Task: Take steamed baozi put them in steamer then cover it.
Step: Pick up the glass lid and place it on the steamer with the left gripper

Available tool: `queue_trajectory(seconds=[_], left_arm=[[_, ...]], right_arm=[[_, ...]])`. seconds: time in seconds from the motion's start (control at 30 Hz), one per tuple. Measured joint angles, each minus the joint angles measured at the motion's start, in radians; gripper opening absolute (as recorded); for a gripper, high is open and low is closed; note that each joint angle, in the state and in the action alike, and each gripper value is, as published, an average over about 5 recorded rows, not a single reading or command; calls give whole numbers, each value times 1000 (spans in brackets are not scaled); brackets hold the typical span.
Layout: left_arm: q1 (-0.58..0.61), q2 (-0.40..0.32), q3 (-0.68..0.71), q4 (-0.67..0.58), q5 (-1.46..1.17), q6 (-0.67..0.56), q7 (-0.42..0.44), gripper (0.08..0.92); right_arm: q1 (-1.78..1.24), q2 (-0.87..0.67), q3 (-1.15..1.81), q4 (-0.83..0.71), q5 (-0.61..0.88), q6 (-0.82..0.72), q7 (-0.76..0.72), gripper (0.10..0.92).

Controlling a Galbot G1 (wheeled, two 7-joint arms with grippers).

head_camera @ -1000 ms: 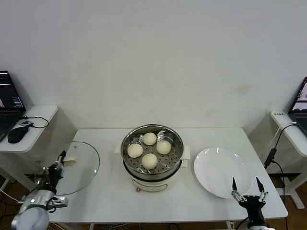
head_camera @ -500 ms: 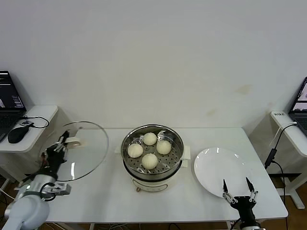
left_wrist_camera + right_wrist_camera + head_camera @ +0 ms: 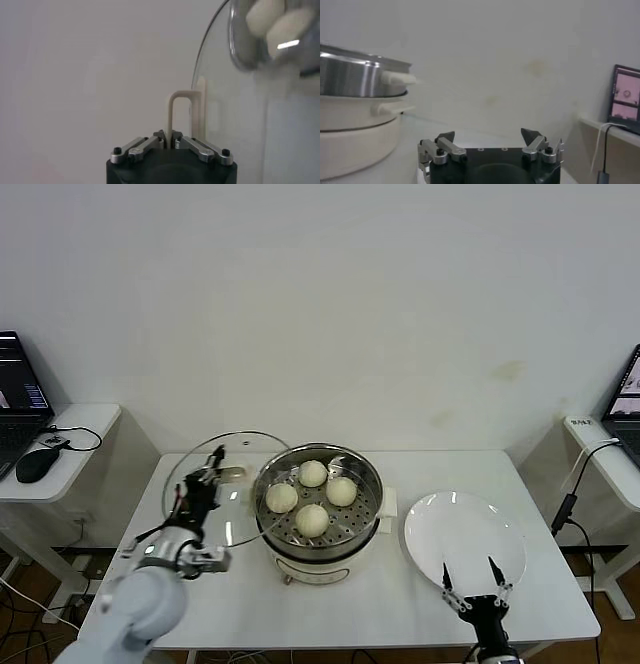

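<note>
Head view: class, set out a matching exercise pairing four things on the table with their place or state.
Things:
1. clear glass lid
2. four cream-white round buns
3. flat white plate
4. right gripper

States:
a. lying on the perforated tray inside the steel steamer
b. empty, right of the steamer
c. held tilted by its handle in the left gripper
d. open, at the plate's near edge

Pairs: 1-c, 2-a, 3-b, 4-d
</note>
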Motion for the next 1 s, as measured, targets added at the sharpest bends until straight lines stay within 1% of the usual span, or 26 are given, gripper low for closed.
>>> queue_trajectory(seconds=[0.23, 0.5, 0.8, 1.0], left_arm=[[-113, -77, 143, 18, 93, 66, 82, 146], [-198, -167, 259, 64, 201, 103, 163, 146], [-231, -264, 319, 127, 296, 106, 190, 146], [-231, -301, 332, 160, 330, 100, 193, 146]], right_arm=[[12, 14, -23, -16, -41, -11, 6, 823], [15, 19, -37, -22, -69, -19, 7, 823], [8, 12, -40, -24, -80, -17, 3, 823], [5, 7, -42, -23, -82, -13, 0, 823]])
